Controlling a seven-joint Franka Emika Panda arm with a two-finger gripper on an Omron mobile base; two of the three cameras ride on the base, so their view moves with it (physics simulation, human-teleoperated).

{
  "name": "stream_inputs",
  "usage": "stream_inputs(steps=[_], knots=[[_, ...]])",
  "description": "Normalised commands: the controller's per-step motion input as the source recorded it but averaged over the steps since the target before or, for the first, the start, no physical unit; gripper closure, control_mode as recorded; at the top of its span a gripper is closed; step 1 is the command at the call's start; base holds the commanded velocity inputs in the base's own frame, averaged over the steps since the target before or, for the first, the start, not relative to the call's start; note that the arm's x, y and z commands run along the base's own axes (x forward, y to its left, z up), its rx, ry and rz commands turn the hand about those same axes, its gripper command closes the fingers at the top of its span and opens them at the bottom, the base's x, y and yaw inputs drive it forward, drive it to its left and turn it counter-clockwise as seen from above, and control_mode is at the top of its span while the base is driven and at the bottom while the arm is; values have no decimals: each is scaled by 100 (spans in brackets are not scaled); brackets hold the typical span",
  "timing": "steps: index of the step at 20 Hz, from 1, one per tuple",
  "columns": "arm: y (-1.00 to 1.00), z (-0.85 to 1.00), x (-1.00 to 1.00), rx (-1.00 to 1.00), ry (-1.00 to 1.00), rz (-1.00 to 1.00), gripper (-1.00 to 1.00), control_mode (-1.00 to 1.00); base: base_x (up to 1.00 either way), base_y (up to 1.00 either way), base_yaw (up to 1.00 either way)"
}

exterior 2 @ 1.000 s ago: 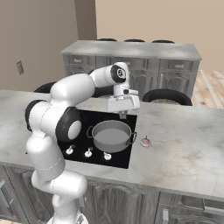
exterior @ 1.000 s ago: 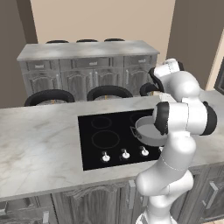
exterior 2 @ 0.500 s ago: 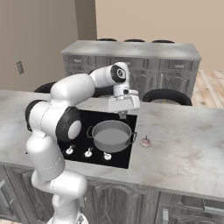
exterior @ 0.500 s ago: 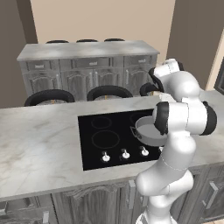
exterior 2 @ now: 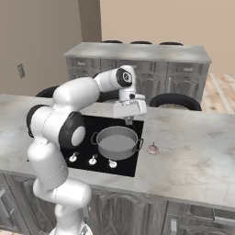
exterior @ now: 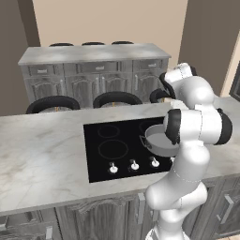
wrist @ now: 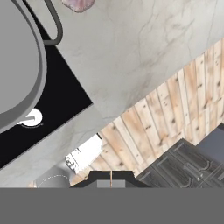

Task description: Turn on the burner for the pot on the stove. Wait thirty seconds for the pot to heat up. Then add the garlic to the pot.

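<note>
The grey pot [exterior 2: 117, 141] sits on the front right ring of the black stove [exterior 2: 87, 131], above the row of white knobs [exterior 2: 92, 160]. The tiny pinkish garlic [exterior 2: 153, 148] lies on the marble counter just right of the pot, off the glass. My gripper [exterior 2: 129, 121] hangs above the pot's far rim, pointing down, its fingers together with nothing between them. In the hand view the gripper [wrist: 110, 177] is shut; the pot [wrist: 17, 65] is at the left, a knob [wrist: 31, 117] below it, and the garlic [wrist: 78, 4] at the top edge. My arm hides part of the pot [exterior: 157, 140].
The marble counter [exterior 2: 193, 151] spreads wide to the right of the stove and to its left [exterior: 42, 159]. Dark bar stools [exterior: 51, 104] stand behind it, with a grey cabinet island [exterior: 93, 70] further back. Wooden floor [wrist: 175, 109] lies beyond the counter's edge.
</note>
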Motion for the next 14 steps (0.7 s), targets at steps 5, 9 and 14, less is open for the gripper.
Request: stream_inputs(steps=[5, 9, 14], knots=[[0, 0, 0, 0, 0, 0, 100, -100, 0, 0, 0], [0, 0, 0, 0, 0, 0, 100, -100, 0, 0, 0], [0, 0, 0, 0, 0, 0, 100, -100, 0, 0, 0]])
